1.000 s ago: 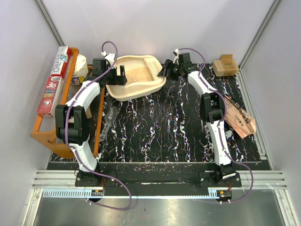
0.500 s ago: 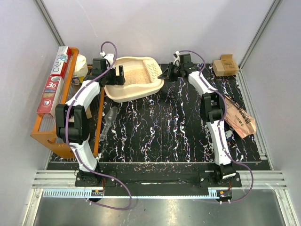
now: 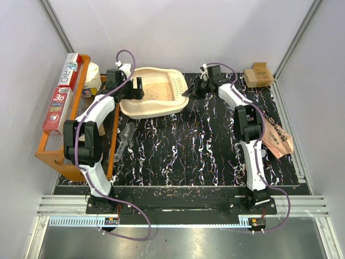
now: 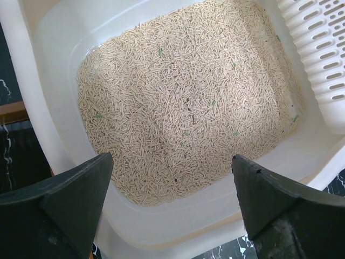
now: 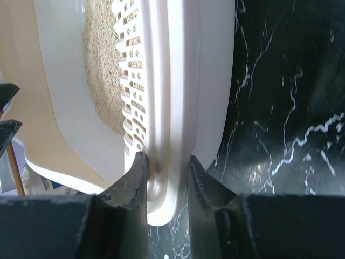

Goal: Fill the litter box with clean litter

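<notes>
Litter box (image 3: 146, 111) set at far left of table (image 3: 205, 145), clean litter (image 4: 188, 97) spread inside | slotted-end rim pinched by right gripper (image 5: 166, 163), probably for steadying | left gripper (image 4: 171, 161) spread wide above rim, nothing grasped

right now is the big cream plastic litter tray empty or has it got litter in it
Partly filled: pale tan litter pellets cover most of the floor of the cream plastic litter tray.
</notes>
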`<state>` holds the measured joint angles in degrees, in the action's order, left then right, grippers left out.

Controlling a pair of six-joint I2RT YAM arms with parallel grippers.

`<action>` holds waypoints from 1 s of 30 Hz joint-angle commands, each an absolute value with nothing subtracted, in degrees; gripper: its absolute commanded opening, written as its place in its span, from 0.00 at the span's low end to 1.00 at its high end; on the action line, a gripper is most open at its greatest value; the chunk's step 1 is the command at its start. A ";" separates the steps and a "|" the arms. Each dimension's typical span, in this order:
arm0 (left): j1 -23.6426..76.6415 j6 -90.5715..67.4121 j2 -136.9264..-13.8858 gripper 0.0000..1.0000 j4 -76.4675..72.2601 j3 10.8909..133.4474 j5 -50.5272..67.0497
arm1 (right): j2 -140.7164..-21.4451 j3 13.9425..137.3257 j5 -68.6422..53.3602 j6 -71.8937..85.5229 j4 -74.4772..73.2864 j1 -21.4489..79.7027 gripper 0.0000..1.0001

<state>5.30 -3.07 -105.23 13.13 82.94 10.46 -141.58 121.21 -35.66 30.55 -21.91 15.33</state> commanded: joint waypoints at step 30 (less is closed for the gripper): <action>14.59 -7.91 -112.41 0.96 14.85 87.01 16.96 | -127.53 101.60 -25.58 14.50 -35.95 0.79 0.00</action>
<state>14.85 -6.46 -109.10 10.98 85.43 17.63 -129.58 104.29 -40.69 22.94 -30.15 5.34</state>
